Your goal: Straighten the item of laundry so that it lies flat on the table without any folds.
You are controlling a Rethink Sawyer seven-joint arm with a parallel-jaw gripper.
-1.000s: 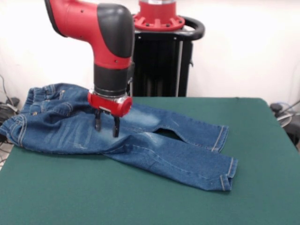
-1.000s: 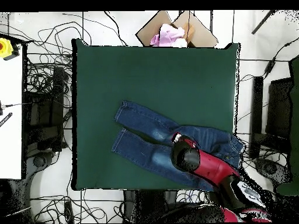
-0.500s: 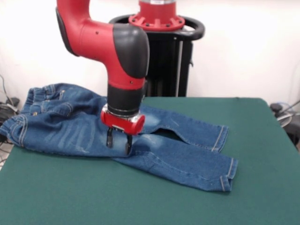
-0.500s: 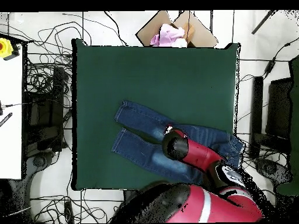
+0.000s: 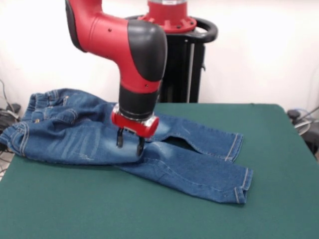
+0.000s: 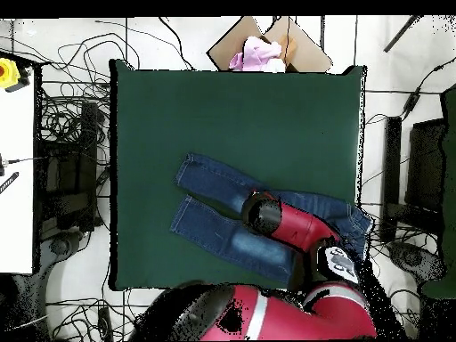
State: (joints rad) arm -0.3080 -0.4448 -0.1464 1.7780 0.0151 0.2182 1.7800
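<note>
The small blue denim jeans lie on the dark green table. The waistband is at the left edge, bunched and slightly raised. The two legs run right, close together, with the hems at the right. My gripper points down with its fingers apart, just above or touching the denim where the two legs meet; it holds nothing. In the overhead view the jeans lie in the table's lower half, and the arm's wrist covers the gripper.
The black pedestal stands behind the table. A cardboard box with pink cloth sits beyond the table's top edge in the overhead view. Cables lie on the floor at both sides. A white bench stands at the left.
The gripper has moved along the jeans from near the seat toward the crotch, rightward in the front view. The jeans keep the same shape.
</note>
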